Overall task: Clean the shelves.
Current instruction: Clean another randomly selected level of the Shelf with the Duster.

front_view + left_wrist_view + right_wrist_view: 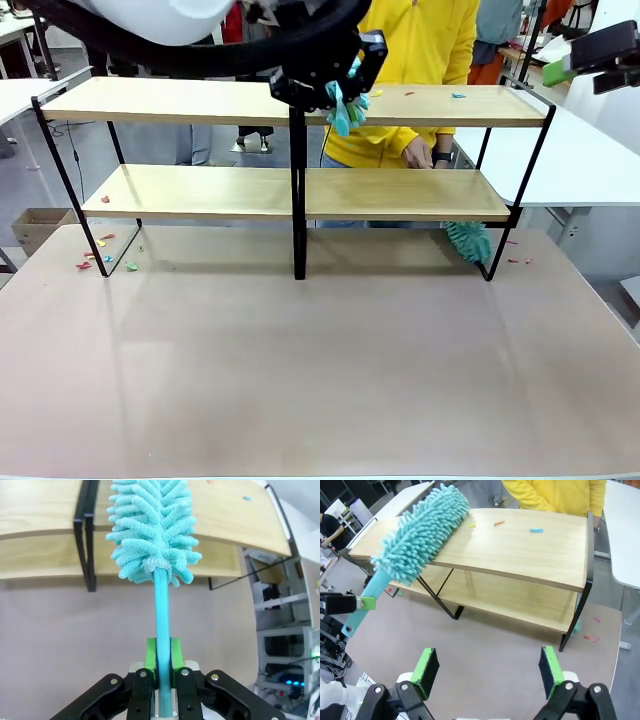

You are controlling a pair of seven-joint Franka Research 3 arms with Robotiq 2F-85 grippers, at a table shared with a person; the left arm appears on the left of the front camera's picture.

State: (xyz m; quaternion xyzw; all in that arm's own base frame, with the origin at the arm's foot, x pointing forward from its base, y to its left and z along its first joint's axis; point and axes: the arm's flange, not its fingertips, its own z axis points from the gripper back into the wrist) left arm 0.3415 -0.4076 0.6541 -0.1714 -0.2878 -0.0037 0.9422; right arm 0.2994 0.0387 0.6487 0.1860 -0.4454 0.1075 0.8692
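With the left gripper [162, 662] clamped on the teal duster [152, 525] over the top board of the shelves [180, 101] at the counter's far edge and the right gripper [490, 672] wide open and empty, sweep the coloured scraps [536, 530] toward the board's end, keeping the head flat.

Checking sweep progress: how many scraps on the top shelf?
3 on the top shelf: yellow scrap beside the duster, orange scrap just past it, blue scrap toward the right end. The duster may hide more.
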